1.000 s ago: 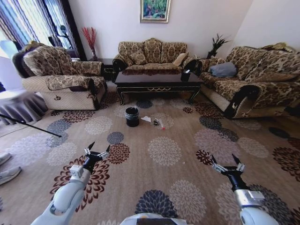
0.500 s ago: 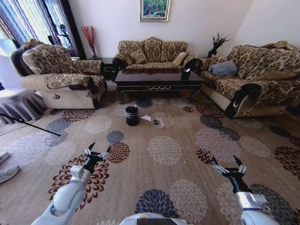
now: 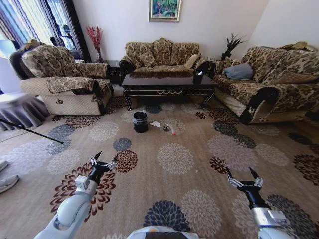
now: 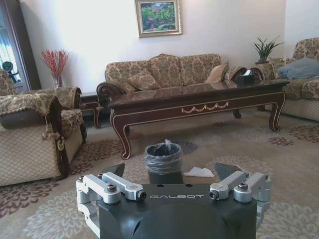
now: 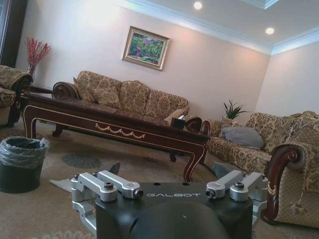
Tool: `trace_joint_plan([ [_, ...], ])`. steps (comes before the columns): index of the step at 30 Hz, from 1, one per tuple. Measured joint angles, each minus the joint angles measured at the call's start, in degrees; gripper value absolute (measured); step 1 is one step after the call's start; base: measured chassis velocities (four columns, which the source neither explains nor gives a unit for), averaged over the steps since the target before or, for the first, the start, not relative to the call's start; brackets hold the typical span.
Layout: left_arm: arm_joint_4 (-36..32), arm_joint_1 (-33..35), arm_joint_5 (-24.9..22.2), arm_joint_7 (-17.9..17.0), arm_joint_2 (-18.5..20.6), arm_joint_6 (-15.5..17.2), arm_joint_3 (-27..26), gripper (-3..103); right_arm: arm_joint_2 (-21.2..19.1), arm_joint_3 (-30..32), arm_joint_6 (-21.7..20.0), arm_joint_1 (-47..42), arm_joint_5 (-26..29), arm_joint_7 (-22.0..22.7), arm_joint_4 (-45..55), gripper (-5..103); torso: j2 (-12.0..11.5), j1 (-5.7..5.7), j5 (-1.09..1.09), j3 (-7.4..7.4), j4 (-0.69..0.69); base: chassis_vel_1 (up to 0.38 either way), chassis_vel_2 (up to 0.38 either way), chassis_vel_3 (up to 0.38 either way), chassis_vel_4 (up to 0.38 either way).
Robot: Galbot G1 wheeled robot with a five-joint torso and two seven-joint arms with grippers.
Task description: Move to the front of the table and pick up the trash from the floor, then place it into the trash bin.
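Dark-brown glossy table [image 3: 168,82]: long, low, curved legs, gold ornament on the front rail; stands before the far sofa [image 3: 160,55], between an armchair [image 3: 62,79] and a side sofa [image 3: 271,79].

Trash bin [image 3: 140,122]: small, round, black, clear liner gathered at the rim; upright on the patterned carpet [image 3: 174,159] just in front of the table's left end.

Trash, on the carpet just right of the bin: white triangular paper piece [image 3: 155,124] nearest the bin, small dark wrapper [image 3: 165,128] beside it, clear bottle with red cap [image 3: 172,132] lying at the outer end.

Open room: broad bare carpet between the robot and the bin.

Left gripper [image 3: 102,162]: fingers spread, holding nothing, well above the carpet, well apart from the trash.

Right gripper [image 3: 245,179]: fingers spread, holding nothing, well above the carpet on the right.
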Motion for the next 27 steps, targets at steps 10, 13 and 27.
trace_joint_plan([
  [10, 0.70, -0.12, -0.82, -0.46, -0.20, 0.32, -0.06, 100, 0.51, -0.63, 0.15, 0.69, -0.81, 0.07, -0.90, 100, -2.57, -0.98, 0.00, -1.59, 0.00, 0.000, 0.000, 0.000, 0.000],
  [13, 0.67, -0.34, -1.07, -0.63, -0.29, 0.62, 0.04, 100, 0.72, -0.81, 0.26, 0.75, -0.89, 0.07, -1.01, 100, -3.06, -1.19, 0.00, -1.87, 0.00, 0.000, 0.000, 0.000, 0.000],
  [27, 1.46, -0.78, -0.93, -0.68, -0.44, 0.56, 0.51, 100, 1.10, -1.20, 0.37, 0.84, -2.39, -0.46, -0.56, 100, -6.45, -2.46, 0.00, -4.00, 0.00, 0.000, 0.000, 0.000, 0.000],
])
